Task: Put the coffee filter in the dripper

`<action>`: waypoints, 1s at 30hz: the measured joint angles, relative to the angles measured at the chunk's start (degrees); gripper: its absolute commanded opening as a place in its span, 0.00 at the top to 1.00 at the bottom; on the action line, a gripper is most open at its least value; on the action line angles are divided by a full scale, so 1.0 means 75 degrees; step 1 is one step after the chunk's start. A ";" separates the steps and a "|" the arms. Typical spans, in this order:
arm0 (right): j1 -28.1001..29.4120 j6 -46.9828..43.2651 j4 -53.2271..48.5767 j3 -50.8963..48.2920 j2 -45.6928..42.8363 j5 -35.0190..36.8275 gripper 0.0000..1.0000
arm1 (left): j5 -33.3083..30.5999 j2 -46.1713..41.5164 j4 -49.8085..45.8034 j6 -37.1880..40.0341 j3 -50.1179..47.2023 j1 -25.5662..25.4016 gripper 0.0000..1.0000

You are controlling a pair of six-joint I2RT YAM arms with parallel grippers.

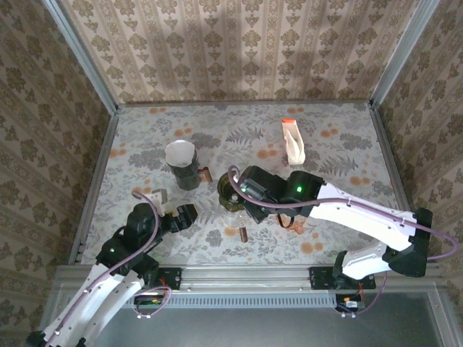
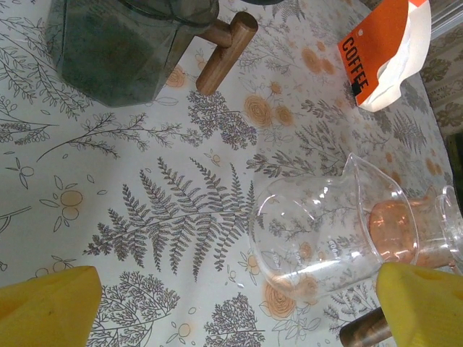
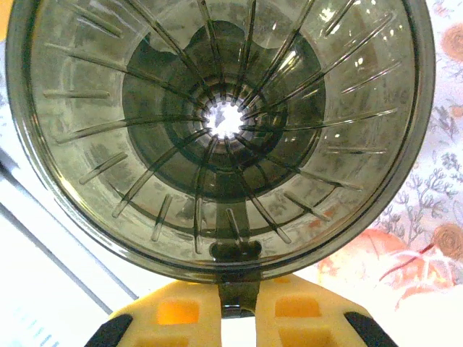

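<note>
right gripper is clamped on the dripper tab, by the glass server. the paper filter sits in a dark mug to its left, just beyond the left gripper, whose fingers are apart. the left arm is nearer.

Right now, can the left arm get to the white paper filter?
Probably yes. The left gripper is open, and the filter sits in a dark cup just beyond it, with only bare tablecloth between.

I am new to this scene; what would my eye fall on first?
The ribbed dark dripper, held at its rim tab by the right gripper, stands out mid-table. Left of it and farther back, a white filter sits in a dark cup; a coffee bag lies far right.
</note>
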 measured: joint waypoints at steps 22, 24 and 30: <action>0.0137 0.0184 0.0032 -0.0154 0.0906 0.0178 0.90 | 0.0015 0.0000 0.0000 0.0000 -0.0003 0.0050 0.00; 0.0137 0.0181 0.0038 -0.0119 0.0921 0.0178 0.90 | 0.0026 0.0000 0.0000 0.0000 -0.0003 0.0050 0.00; 0.0134 0.0152 0.0032 0.0009 0.1043 0.0178 0.89 | 0.0052 0.0000 0.0000 0.0000 -0.0003 0.0055 0.00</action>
